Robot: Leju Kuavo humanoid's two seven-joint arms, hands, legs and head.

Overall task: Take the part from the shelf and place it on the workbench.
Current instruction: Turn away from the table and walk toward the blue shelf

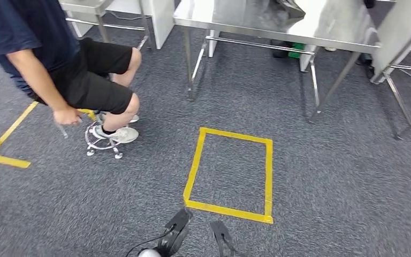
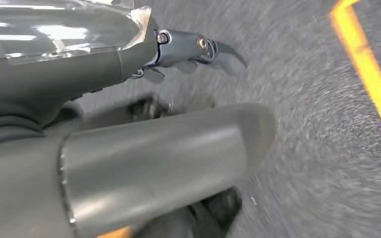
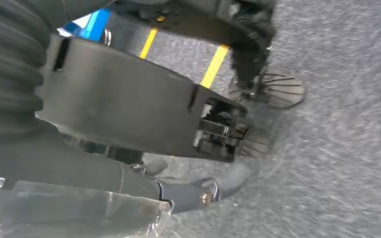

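One person [image 1: 59, 64] sits on a little stool [image 1: 103, 142] at about ten o'clock from me, with their feet out on the carpet [image 1: 326, 182]. If I swing wide that way as I walk, I could bump their legs.

Next comes my left hand [image 2: 129, 99]. Its fingers [image 2: 198, 47] stick out, well apart from the thumb [image 2: 168, 153], and nothing is in it. It hangs low over the carpet, so I think it is safe.

Straight ahead, near twelve o'clock, is a square of yellow tape [image 1: 195, 160] on the floor. I think that is where I should stand. If I stop short of it, the table will be too far to reach. If I step past it, I might hit a table leg [image 1: 314, 85].

Behind the square, from twelve to two o'clock, is the shiny metal table [image 1: 278, 24]. I think that is where the part must go.

Last is my right hand [image 3: 144, 188]. Nothing lies in it, and the hand is open. I can see one finger, but I cannot see the others. The picture is blurry, so I am likely moving. If my hold is loose, the shaking could make the part slip and fall on the carpet.
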